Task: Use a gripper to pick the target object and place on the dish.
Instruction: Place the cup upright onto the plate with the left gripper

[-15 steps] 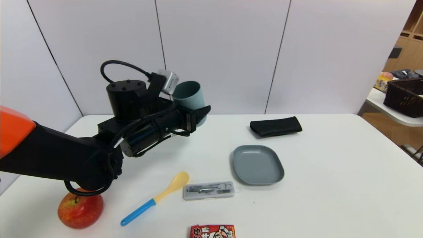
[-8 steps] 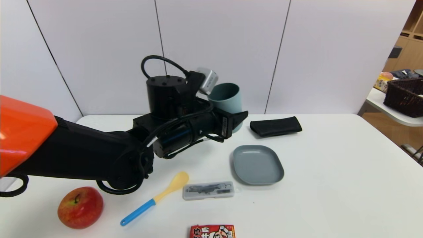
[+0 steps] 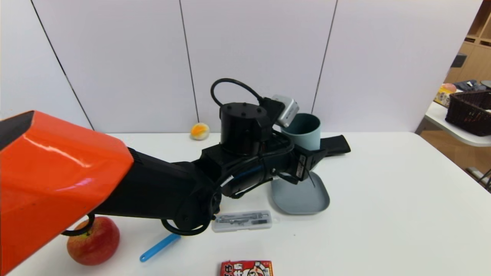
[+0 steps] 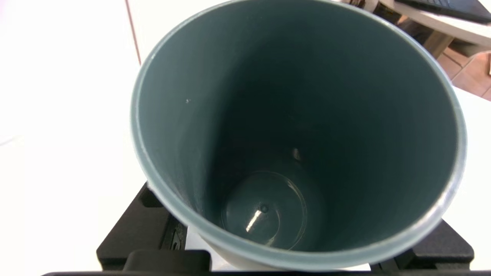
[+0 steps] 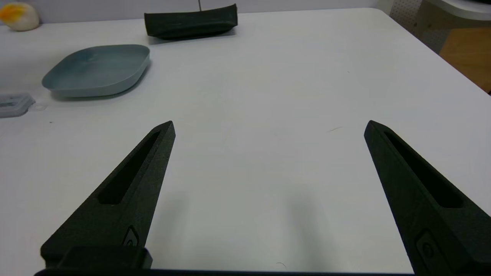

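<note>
The pale blue-green cup stands upright in the air, with my left gripper shut on its lower wall. It hangs over the far left part of the grey-blue dish, which the arm partly covers. In the left wrist view the cup's dark teal inside fills the frame, with black fingers on either side of its base. My right gripper is open over bare table at the right, out of the head view; from there the dish lies far off.
A red apple, a blue spoon handle, a clear case and a red packet lie near the front. A black pouch and a yellow-orange ball sit at the back. A side table with a basket stands at the right.
My left arm has swung to the right with the cup, from the table's left side to above the dish. The arm now hides the spoon's bowl.
</note>
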You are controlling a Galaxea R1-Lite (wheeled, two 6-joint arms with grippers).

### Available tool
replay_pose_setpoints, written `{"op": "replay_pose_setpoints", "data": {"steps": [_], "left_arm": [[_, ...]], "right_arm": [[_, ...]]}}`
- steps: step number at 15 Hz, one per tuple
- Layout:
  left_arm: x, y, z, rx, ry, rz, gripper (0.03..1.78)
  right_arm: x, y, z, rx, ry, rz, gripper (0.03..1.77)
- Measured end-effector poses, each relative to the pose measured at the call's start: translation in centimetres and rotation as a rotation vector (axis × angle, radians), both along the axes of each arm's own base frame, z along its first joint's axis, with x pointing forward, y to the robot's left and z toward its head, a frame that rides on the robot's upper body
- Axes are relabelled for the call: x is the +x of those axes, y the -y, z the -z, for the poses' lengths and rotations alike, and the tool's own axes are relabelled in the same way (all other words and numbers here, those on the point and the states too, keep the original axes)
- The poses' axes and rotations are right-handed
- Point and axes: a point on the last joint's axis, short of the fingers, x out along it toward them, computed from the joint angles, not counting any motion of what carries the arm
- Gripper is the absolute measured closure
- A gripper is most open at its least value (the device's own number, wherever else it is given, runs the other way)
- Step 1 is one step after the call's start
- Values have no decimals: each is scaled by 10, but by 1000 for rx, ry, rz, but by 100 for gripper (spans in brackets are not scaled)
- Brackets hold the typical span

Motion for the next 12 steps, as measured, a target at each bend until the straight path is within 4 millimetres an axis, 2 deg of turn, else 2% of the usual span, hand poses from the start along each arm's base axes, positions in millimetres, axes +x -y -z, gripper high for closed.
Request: {"op": "replay_pose_setpoints", "data": {"steps": [12], "left_arm": [[18, 19, 45, 53, -82, -17, 63]], "right_arm": [[0, 0, 0, 0, 0, 0, 9]]}}
